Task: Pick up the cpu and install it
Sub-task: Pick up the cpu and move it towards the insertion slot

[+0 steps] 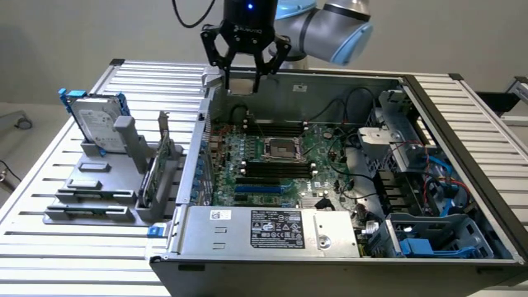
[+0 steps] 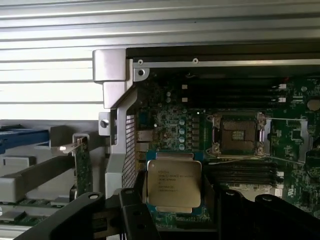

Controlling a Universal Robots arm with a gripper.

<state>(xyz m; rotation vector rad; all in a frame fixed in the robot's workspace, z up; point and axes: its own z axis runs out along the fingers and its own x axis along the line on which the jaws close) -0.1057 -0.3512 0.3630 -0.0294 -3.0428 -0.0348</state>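
Silver-topped cpu point(image 2: 174, 184) pinched by its side edges in the claw point(image 1: 241, 86) above the case point(image 1: 330, 90) far corner, open socket point(image 1: 281, 147) lying below, toward the exterior view's right

The gripper point(image 2: 176, 212) is holding the cpu point(image 2: 174, 184) flat between its dark fingers point(image 2: 131, 215), hovering over the motherboard point(image 2: 170, 120); the open socket frame point(image 2: 237, 134) is lying apart from the cpu.
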